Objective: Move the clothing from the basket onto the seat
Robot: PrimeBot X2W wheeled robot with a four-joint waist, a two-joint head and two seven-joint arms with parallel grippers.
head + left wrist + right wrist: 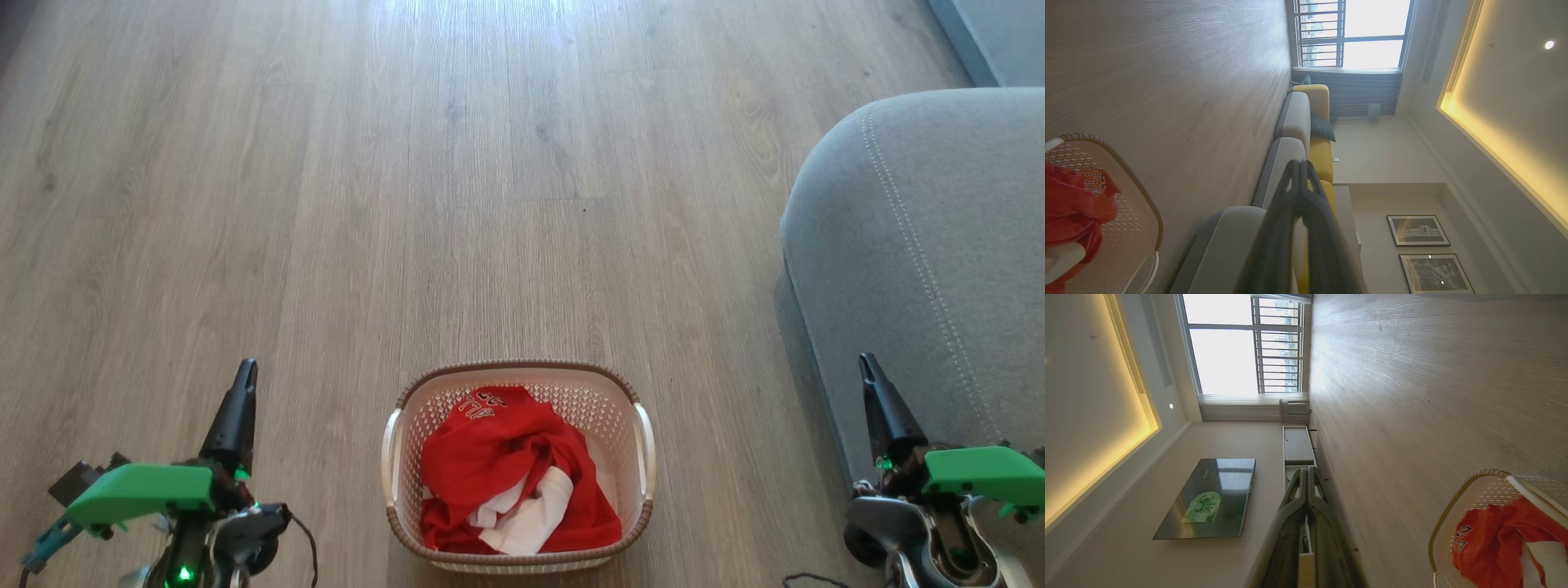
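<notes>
Wood floor (490, 204) observed, basket (514, 365) set on it, clothing (498, 457) heaped inside. Grey seat (939, 245) located right of basket, apart. On left gripper (245, 371) and right gripper (865, 363), fingers seen pressed together.

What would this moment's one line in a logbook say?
stage: not started | clothing: in basket | seat: right of basket | left claw: shut, empty | right claw: shut, empty

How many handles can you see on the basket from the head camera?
2. The left handle is on the left side of the basket, the right handle opposite. The clothing covers neither; none looks hidden.
</notes>
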